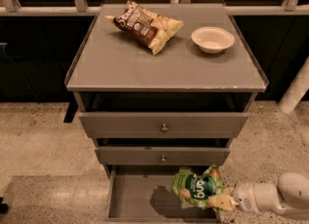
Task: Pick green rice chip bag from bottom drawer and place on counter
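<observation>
At the lower right of the frame I saw the pale two-finger gripper (218,202) clenched on the right edge of the crinkly light-green rice chip bag (195,188), which hung over the open grey bottom drawer (135,196) (shadow on its floor), below the flat grey counter (159,63).

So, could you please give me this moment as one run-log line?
phase: pick | gripper: lower right, gripping green rice chip bag | bag: raised over bottom drawer, right side | counter: bag not yet placed
</observation>
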